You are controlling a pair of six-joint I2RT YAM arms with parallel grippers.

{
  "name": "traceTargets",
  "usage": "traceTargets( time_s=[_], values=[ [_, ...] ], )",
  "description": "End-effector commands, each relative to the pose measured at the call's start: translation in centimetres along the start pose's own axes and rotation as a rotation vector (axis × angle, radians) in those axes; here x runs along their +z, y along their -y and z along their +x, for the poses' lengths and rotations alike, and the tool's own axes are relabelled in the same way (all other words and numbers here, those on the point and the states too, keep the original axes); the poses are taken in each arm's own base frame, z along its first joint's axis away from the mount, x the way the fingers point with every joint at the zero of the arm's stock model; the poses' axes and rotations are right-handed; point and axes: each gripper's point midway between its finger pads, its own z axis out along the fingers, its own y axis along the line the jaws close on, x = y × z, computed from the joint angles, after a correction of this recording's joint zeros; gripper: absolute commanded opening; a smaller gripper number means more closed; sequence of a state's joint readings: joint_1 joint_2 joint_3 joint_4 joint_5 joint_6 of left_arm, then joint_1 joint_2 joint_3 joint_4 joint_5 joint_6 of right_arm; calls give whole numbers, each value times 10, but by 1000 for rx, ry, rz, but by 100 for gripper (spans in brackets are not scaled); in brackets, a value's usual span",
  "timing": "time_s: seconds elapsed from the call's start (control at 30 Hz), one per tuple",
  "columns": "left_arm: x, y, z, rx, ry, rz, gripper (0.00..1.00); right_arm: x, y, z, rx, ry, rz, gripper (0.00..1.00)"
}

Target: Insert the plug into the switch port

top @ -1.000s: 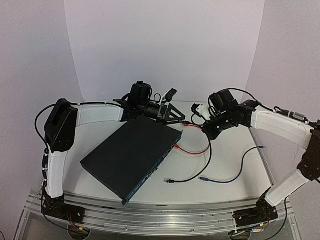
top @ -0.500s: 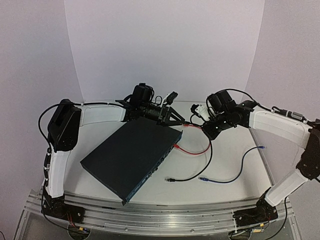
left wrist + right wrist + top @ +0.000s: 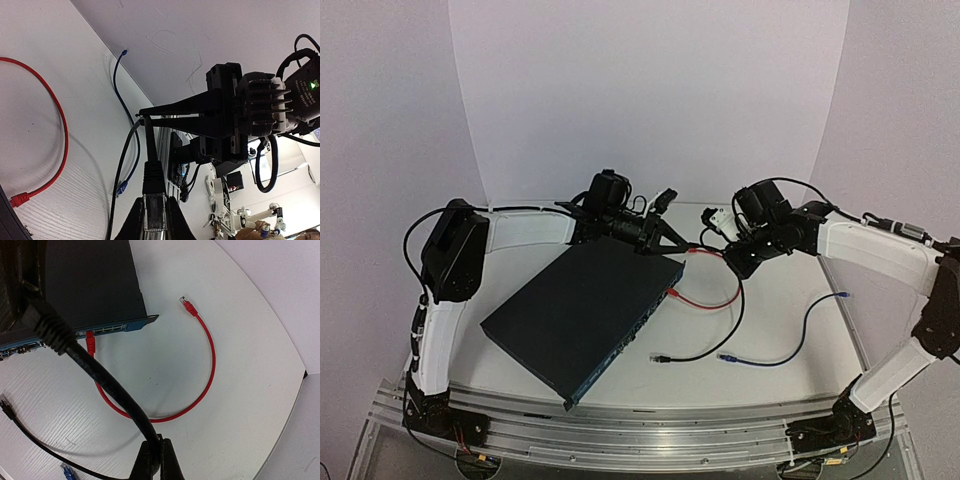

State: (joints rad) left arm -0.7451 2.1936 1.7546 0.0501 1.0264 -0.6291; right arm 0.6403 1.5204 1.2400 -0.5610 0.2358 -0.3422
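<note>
Left wrist: our left gripper [image 3: 154,212] clamps the plug [image 3: 153,187]; our right gripper [image 3: 156,452] pinches its cable [image 3: 105,385], whose tension could skew the plug off the switch [image 3: 85,275].

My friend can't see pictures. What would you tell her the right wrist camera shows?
The right gripper pinches a thick black cable in its jaws at the bottom. The cable climbs up-left toward the dark switch. A red cable is plugged into the switch and loops across the white table.
</note>
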Motion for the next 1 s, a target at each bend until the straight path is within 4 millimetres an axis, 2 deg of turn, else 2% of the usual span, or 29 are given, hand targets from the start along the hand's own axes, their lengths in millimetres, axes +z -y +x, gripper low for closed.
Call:
traceTargets(
  time_s=[0.0,0.07,0.13,0.17,0.2,0.27,0.33,0.5,0.6,0.83,0.97],
  values=[
    [1,22,-12,81,1,46,0,-4,-3,-18,-13,61,-22,1],
    [0,26,-9,156,-18,50,0,-4,-7,-19,-5,64,-40,13],
    [-3,24,-3,260,-36,26,0,-9,-12,-21,3,84,-73,30],
    [-5,25,3,357,-51,23,0,-12,-16,-21,5,97,-100,42],
    [-7,24,9,445,-62,14,0,-16,-22,-21,-2,113,-136,50],
    [-13,25,18,580,-74,-2,0,-30,-38,-23,-33,163,-228,61],
    [-17,28,28,670,-104,12,0,-42,-51,-21,-70,206,-298,66],
    [-21,35,41,796,-152,29,0,-80,-84,-20,-148,323,-493,73],
    [-22,41,43,872,-148,12,0,-92,-93,-22,-171,362,-553,73],
    [-32,74,38,1079,-77,-16,0,-82,-85,-43,-78,333,-550,73],
    [-34,79,38,1147,-70,-69,0,-85,-91,-59,-42,349,-624,69]
  ],
)
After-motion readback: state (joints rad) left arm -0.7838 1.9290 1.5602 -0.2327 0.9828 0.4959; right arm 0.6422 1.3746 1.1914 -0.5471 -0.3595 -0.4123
